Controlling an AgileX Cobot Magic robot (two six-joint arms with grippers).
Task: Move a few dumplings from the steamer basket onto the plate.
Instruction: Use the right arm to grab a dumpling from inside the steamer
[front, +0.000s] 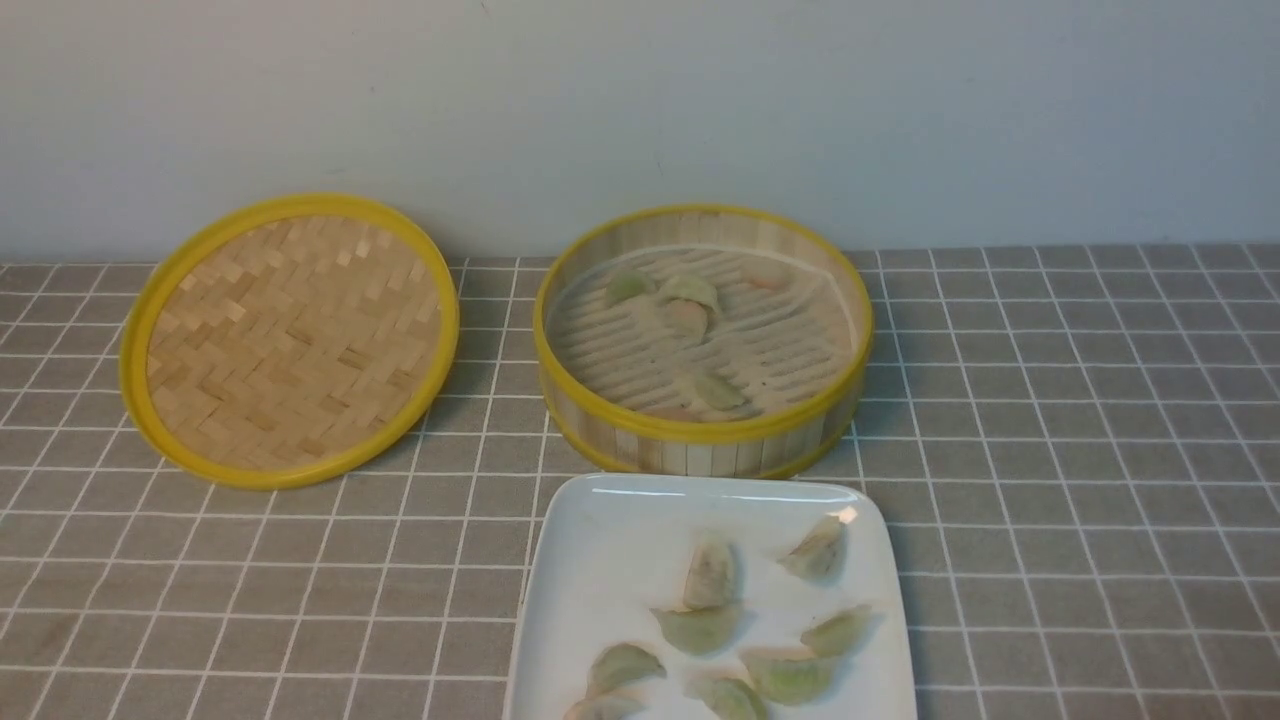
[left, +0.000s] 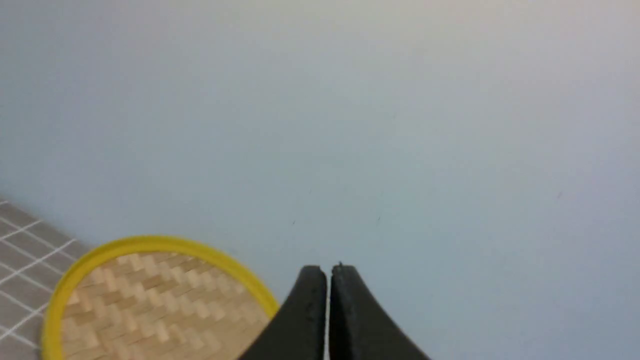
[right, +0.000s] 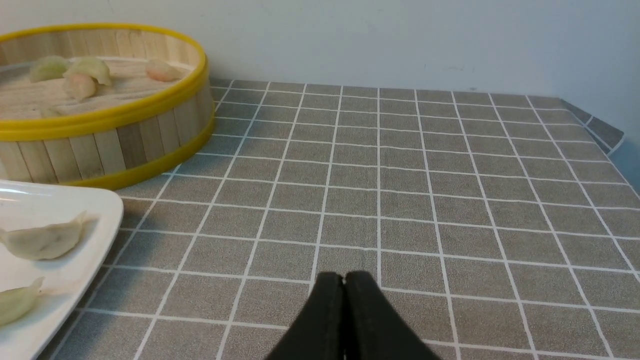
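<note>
At the bottom of the left wrist view, the left end effector (left: 328, 272) points toward the wall (left: 350, 125), tips together, nothing between them. Lid (left: 165, 300) shows beyond it, partly covered by the dark fingers. Right end effector (right: 344, 280) also has its tips together and holds nothing; it points out over the worktop (right: 400, 200), with the steamer (right: 145, 135) and plate (right: 95, 240) off to one side. Neither arm shows in the front view, so full arm pose can't be read; only the fingertips are visible, each from its own wrist camera.

Steamer sits near the wall, lid off. Lid lies to its left, apart from it. Plate is on the near side of the steamer, close to its base; can't tell if they touch. Dumplings (front: 690, 292) are in the steamer: a cluster toward the far side, one pinkish near the far wall, a green one nearer the front rim. Another pinkish one by the front rim is partly hidden by it. More dumplings (front: 790, 676) are spread over the plate, two of them in contact near the middle.

Near end of the plate is cut off by the front view, and the lowest dumplings are clipped too. Dumplings in the steamer look hazy and pale against the slats, edges hard to make out, so no firm count. Left wrist view is soft and crops the lid. Right wrist view crops both steamer and plate.
</note>
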